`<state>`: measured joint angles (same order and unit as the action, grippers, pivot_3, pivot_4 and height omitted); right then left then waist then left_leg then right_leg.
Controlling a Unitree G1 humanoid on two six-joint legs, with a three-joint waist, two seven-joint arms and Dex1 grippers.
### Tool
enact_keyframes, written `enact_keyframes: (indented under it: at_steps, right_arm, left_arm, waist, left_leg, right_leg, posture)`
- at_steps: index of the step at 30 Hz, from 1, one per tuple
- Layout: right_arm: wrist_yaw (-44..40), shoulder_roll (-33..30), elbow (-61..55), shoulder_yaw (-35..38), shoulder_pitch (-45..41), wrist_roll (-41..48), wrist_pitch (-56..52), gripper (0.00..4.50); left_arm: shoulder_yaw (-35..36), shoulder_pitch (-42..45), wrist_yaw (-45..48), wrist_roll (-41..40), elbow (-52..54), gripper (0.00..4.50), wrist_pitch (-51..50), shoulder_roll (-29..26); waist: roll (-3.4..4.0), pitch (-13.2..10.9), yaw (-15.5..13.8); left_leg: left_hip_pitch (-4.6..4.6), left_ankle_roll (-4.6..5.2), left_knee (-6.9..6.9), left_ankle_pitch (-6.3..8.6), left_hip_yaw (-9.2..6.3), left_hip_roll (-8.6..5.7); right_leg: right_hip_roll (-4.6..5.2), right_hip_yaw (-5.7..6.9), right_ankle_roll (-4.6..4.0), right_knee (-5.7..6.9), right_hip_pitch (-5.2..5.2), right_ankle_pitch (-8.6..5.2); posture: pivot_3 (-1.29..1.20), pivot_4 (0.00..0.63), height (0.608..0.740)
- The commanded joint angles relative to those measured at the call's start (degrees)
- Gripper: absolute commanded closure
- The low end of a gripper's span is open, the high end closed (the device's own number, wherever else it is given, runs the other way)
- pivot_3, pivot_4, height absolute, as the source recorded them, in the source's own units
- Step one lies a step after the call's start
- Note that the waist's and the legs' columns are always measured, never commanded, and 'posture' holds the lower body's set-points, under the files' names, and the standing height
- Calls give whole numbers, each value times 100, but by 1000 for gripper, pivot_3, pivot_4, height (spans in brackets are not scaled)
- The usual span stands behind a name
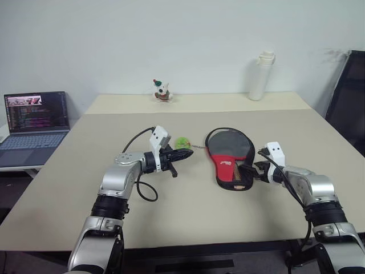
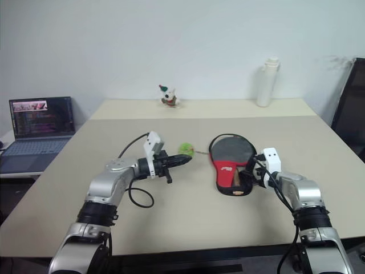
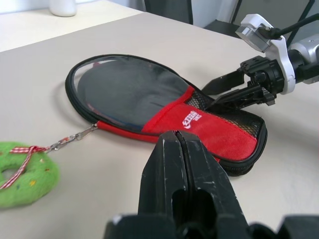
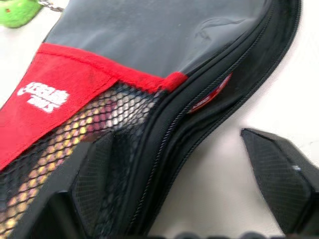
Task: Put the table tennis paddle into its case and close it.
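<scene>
The case point(image 1: 229, 153) lies flat on the beige table point(image 1: 171, 211), red side up, with a grey round face, white logo and black mesh pocket point(image 4: 65, 164). Its zipper rim point(image 4: 199, 104) runs along the edge. A wood-coloured shape shows through the mesh, the table tennis paddle's handle as far as I can tell. A green tag point(image 1: 182, 142) hangs from a small chain at the case's left side. My right gripper point(image 4: 177, 139) is open and straddles the narrow end's rim, one finger over the mesh, the other over the table. My left gripper point(image 1: 188, 153) is shut on nothing, just beside the tag.
A laptop point(image 1: 37, 123) stands open on a low surface at the far left. At the table's back are a small figurine point(image 1: 162, 91) and a white bottle point(image 1: 261, 76). A dark chair point(image 1: 351, 103) stands at the right.
</scene>
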<state>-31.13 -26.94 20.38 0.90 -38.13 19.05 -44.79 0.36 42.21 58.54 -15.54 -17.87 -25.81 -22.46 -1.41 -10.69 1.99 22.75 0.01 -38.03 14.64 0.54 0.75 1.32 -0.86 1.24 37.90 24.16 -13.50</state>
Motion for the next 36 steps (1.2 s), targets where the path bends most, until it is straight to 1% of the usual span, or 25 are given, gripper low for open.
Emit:
enact_keyframes:
  at_steps: [1, 5, 8, 10, 16, 19, 21, 25, 28, 32, 36]
  right_arm:
    - [-90, 188, 189, -134, -150, -74, -109, 1601]
    - [-84, 358, 461, -33, -370, -59, -177, 3024]
    - [-112, 469, 471, 57, -528, 40, -310, 3947]
    - [-120, 558, 426, 119, -614, 128, -428, 4486]
    - [-108, 1032, -221, 249, -706, 437, -1090, 4486]
    - [-62, 1272, -699, 219, -610, 592, -1460, 4486]
    - [-46, 1385, -949, 192, -539, 655, -1632, 4486]
    - [104, 1782, -1657, 29, -231, 875, -2046, 4486]
    - [301, 1971, -1949, 9, -18, 903, -2195, 4486]
    - [809, 2209, -2326, 193, 296, 880, -2420, 4486]
    - [1542, 2538, -2848, 655, 659, 854, -2846, 4486]
  left_arm:
    - [12, -42, 50, -85, 202, 4500, 95, -157]
    - [22, -255, 244, -94, 310, 4500, 119, -447]
    - [79, -518, 520, -265, 547, 4500, 11, -732]
    - [121, -718, 703, -389, 718, 4500, -92, -940]
    - [311, -1413, 1316, -904, 1327, 4500, -526, -1746]
    - [382, -1735, 1504, -1155, 1709, 4500, -737, -2067]
    - [413, -1875, 1543, -1278, 1888, 4500, -824, -2185]
    - [471, -2221, 1500, -1535, 2353, 4500, -983, -2295]
    - [431, -2404, 1439, -1615, 2578, 4500, -1029, -2311]
    - [398, -2540, 1376, -1666, 2752, 4500, -1065, -2314]
    - [386, -2590, 1349, -1707, 2824, 4500, -1078, -2336]
  waist:
    - [0, 0, 20]
    - [0, 1, 107]
    - [0, 1, 130]
    - [0, 1, 140]
    - [0, 1, 183]
    - [1, 0, 188]
    - [1, 0, 155]
    - [1, 0, 100]
    - [1, 0, 84]
    - [1, 0, 69]
    - [1, 0, 49]
  left_leg:
    - [-2, 0, 0, 0, 1, 2]
    - [-19, 0, 2, 0, 7, 6]
    - [-21, 0, 3, 0, 7, 9]
    - [-21, 0, 3, 0, 9, 10]
    - [-12, 0, 10, 0, 9, 19]
    - [-3, 0, 12, 0, 4, 28]
    - [1, 0, 12, 0, -3, 29]
    - [11, -1, 10, 1, -7, 15]
    - [13, -1, 10, 1, -8, 7]
    - [13, -1, 7, 1, -8, 1]
    - [13, -1, 9, 1, -11, 2]
  right_leg:
    - [-3, -1, 0, 1, 0, 0]
    - [-8, -4, -2, 12, -3, 1]
    - [-10, -4, -7, 14, -4, 4]
    - [-10, -6, -8, 13, -3, 4]
    - [-12, -12, -10, 12, 10, 3]
    - [-14, -10, -11, 12, 19, 3]
    - [-15, -5, -12, 12, 20, 2]
    - [-5, 0, -12, 6, 20, 2]
    - [4, 1, -11, 2, 20, 2]
    - [9, 1, -11, 5, 19, 2]
    - [7, 4, -11, 4, 19, 1]
  posture:
    - [0, 150, 740]
    - [0, 150, 740]
    - [0, 150, 740]
    - [0, 150, 740]
    - [0, 150, 740]
    - [0, 150, 740]
    - [0, 150, 740]
    - [0, 150, 740]
    - [0, 150, 740]
    - [0, 150, 740]
    - [0, 150, 740]
